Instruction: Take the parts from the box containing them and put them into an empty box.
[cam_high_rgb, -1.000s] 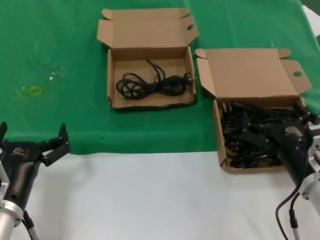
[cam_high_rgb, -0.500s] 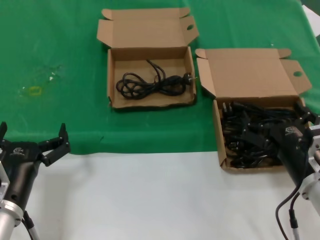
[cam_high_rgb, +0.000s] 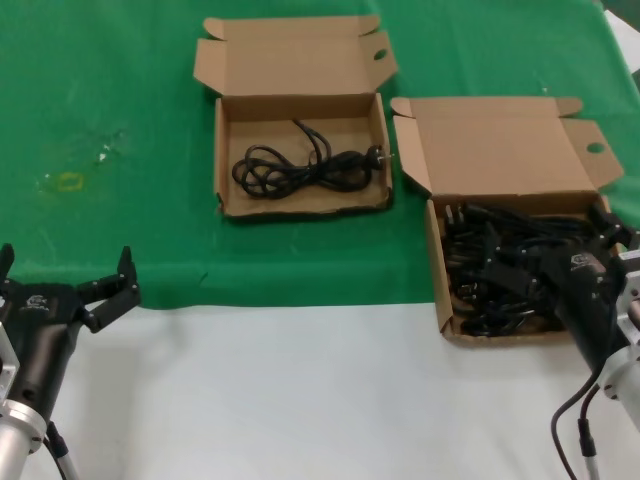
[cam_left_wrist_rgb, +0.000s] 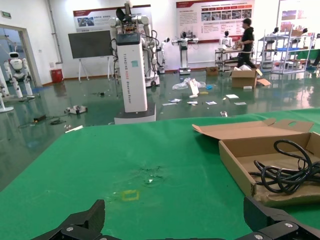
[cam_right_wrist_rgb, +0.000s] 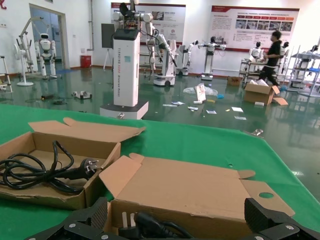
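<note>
The parts, thin black power cords with plugs, fill the cardboard box at the right, whose tall lid stands open. My right gripper hangs open over that box's near right part, with a plug just below its jaws and nothing held. The other box lies to the left and farther back, and one coiled cord rests in it. My left gripper is parked open at the near left, empty. The right wrist view shows my right gripper facing the lid.
A green cloth covers the far part of the table and bare white tabletop lies nearer me. A small yellow mark sits on the cloth at the left. The left wrist view shows the left box ahead of my left gripper.
</note>
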